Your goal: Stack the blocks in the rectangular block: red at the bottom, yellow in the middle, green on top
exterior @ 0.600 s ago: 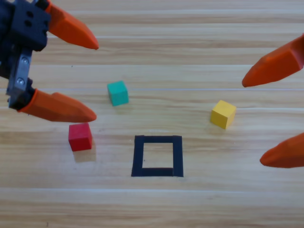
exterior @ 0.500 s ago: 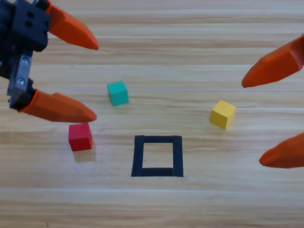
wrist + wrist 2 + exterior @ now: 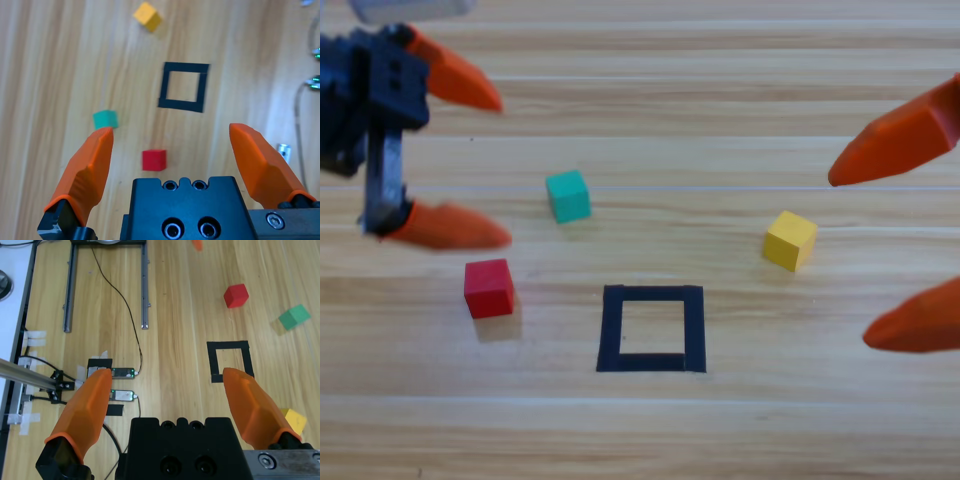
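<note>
The red cube sits on the table left of the black tape rectangle, which has nothing inside it. Farther back lies the teal-green cube; the yellow cube is to the right. My left gripper hovers open at the upper left, its lower finger just above the red cube. In the left wrist view the red cube lies between the orange jaws, with the green cube by the left fingertip. My right gripper waits open at the right edge, near the yellow cube.
Bare wooden planks surround the cubes. The right wrist view shows a metal frame, cables and small circuit boards taped down beyond the work area, and a white surface at the far left.
The left gripper has drawn back toward the upper left and looks smaller, its fingertips moving slightly away from the red cube. Cubes and right gripper are unchanged.
</note>
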You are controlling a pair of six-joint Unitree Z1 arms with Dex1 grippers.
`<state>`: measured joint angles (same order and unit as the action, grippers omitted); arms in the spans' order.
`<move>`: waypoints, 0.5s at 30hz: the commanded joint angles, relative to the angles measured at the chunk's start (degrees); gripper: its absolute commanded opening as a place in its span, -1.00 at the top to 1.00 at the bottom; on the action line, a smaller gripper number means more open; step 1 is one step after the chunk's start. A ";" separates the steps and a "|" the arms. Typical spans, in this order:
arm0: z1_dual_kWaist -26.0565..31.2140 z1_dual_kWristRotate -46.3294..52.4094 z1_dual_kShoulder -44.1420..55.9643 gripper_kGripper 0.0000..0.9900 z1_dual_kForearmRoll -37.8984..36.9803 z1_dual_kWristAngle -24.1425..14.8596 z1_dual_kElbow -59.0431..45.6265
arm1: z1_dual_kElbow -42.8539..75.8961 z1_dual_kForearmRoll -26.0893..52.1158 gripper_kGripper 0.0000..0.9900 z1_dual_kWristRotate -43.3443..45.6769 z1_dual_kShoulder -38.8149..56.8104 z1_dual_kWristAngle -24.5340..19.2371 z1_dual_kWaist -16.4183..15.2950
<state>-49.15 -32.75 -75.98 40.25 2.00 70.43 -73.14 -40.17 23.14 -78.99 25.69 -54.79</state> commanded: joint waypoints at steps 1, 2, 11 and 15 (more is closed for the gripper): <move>-0.86 3.48 -3.47 -1.00 -3.16 -5.95 0.49 | -6.93 -6.15 -0.89 -3.63 -11.53 -6.79 5.74; -0.69 4.10 -3.91 -1.00 -3.34 -6.48 0.85 | -7.98 -7.21 -0.89 -3.54 -13.20 -6.88 6.54; -0.42 15.96 -0.13 -1.00 -1.76 -19.31 5.68 | -10.71 -7.29 -0.90 -5.91 -20.32 -19.71 6.89; 0.19 18.42 3.30 -1.00 -4.39 -27.31 3.75 | -14.05 -7.47 -0.91 -6.00 -24.19 -22.17 9.44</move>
<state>-49.13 -17.07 -76.78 37.66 -19.08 75.98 -83.74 -46.84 17.74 -97.02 5.13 -49.41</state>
